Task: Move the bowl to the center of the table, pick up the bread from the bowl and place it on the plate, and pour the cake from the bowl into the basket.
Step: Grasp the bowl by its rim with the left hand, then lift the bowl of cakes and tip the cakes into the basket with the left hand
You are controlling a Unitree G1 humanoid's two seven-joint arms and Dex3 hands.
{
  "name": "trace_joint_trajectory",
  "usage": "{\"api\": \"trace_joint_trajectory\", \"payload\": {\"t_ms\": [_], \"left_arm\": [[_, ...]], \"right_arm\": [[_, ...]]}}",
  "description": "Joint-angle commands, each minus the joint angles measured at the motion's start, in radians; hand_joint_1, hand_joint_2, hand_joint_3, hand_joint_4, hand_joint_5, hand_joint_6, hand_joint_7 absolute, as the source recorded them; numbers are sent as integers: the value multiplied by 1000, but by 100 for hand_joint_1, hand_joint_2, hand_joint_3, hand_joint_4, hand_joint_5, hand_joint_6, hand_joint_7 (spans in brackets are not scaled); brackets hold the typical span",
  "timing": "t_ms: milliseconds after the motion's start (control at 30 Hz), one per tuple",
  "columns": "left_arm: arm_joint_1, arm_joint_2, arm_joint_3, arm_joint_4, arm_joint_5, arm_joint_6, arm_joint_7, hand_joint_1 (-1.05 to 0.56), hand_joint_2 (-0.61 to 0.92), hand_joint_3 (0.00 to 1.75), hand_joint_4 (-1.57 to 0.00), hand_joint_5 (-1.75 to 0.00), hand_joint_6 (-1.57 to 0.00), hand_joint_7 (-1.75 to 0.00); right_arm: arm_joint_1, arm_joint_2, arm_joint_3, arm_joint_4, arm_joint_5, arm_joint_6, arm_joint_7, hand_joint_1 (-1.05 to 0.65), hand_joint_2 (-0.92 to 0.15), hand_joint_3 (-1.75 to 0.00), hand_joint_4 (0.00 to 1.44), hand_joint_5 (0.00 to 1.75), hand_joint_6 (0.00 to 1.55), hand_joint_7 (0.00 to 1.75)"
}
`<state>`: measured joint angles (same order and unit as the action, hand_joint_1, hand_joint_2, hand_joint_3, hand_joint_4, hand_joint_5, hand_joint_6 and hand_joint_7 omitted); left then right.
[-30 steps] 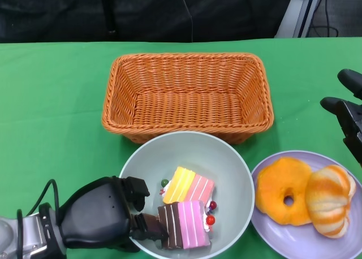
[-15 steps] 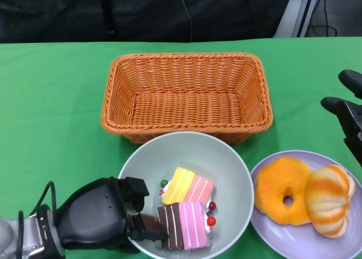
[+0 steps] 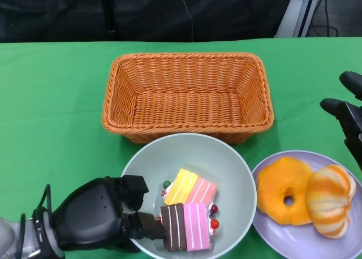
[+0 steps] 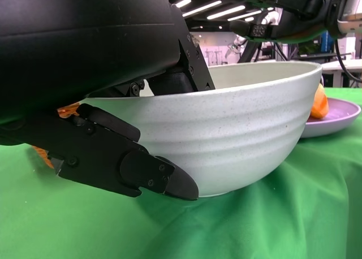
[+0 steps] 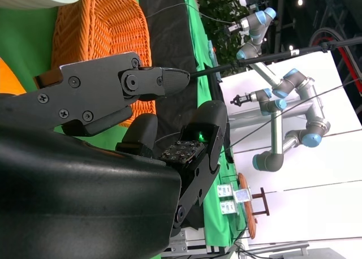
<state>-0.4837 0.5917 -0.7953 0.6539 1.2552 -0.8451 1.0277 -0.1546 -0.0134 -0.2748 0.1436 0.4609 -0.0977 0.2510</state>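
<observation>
Black left hand: nearest to the camera, at the lower left of the head view; it grips the near-left rim of the bowl, with fingers inside the rim and, in the left wrist view, a finger against the outer wall.
Bowl: pale grey-green, standing on the green tabletop in the middle, its base flat on the cloth in the left wrist view.
Cake in the bowl: one brown and pink slice lies just beside the inner fingers, near the front rim; one yellow and pink slice lies behind it, touching it; small red and green beads lie beside them.
Plate: lilac, right of the bowl; their rims are just beside each other, and I cannot tell if they touch.
Bread on the plate: an orange ring-shaped piece and a round striped bun, touching each other.
Right hand: at the right edge, above the tabletop behind the plate; fingers spread, holding nothing.
Basket: orange wicker, behind the bowl; its near wall is very close to the far rim of the bowl.
Free room: bare green cloth left of the basket and bowl, and a narrower strip between the basket and the right hand.
Far edge: the tabletop ends behind the basket against a dark background.
</observation>
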Motion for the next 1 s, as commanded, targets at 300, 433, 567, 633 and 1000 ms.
{"api": "trace_joint_trajectory", "payload": {"t_ms": [300, 433, 567, 633, 1000], "left_arm": [[-30, 1, -19, 27, 13, 3, 99, -35, 92, 3, -60, -156, -92, -68], [-27, 1, -21, 24, 3, 1, 92, -35, 92, 3, -59, -160, -90, -73], [-25, 2, -24, 24, 8, 4, 107, -37, 92, 2, -60, -158, -89, -72], [-24, -1, -26, 28, 10, 6, 123, -35, 92, 2, -61, -157, -91, -71], [-20, -5, -35, 34, 11, 20, 164, -33, 92, 5, -56, -173, -79, -98]], "right_arm": [[-12, -1, -17, 1, 26, 2, 10, -16, -92, -32, 44, 127, 53, 65], [-9, -1, -20, -5, 29, 5, 9, -17, -92, -33, 43, 127, 51, 66], [-8, -1, -23, -11, 28, 9, 5, -16, -92, -32, 44, 126, 52, 66], [-7, 0, -23, -15, 29, 10, 4, -16, -92, -31, 44, 126, 52, 67], [0, 7, -21, -31, 47, 18, 4, -18, -92, -29, 46, 126, 51, 68]]}}
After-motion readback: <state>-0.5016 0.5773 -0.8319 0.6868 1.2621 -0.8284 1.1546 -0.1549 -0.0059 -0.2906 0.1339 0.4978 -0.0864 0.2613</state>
